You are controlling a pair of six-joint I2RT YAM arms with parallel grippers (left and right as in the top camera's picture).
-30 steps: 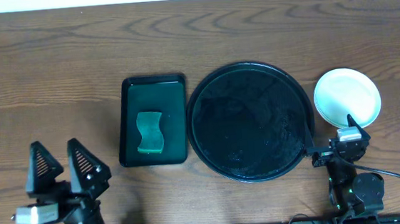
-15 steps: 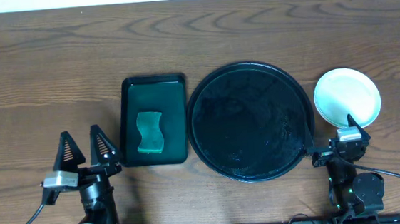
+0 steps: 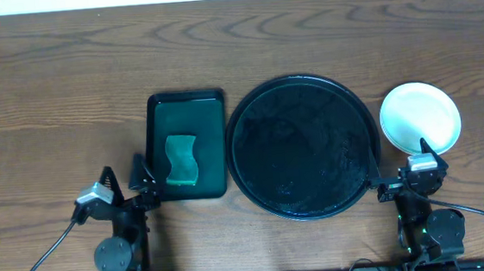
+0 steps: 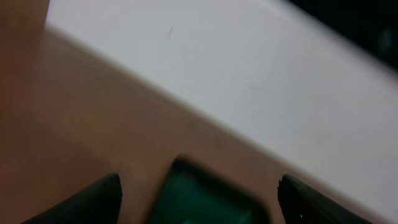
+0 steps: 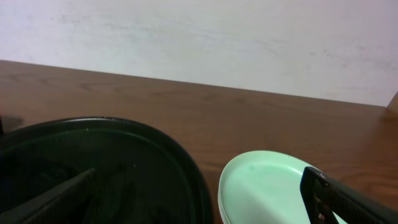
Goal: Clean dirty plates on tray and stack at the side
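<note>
Jaws apart, the left gripper [image 3: 122, 178] sits at seven o'clock of the green tray [image 3: 179, 104], which holds a green sponge [image 3: 181, 160]; the right gripper [image 3: 400, 159], spread wide, sits at five o'clock of the black tray [image 3: 304, 148], the plates [image 3: 421, 119] stacked beside it at three o'clock

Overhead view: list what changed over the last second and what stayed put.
The left gripper swung rightward, from well left of the green tray to that tray's near left corner, its arm folding back toward its base. Its jaws stayed open and empty; nothing was grasped or released. The right gripper, the plates stacked right of the black tray, and the sponge did not move.
</note>
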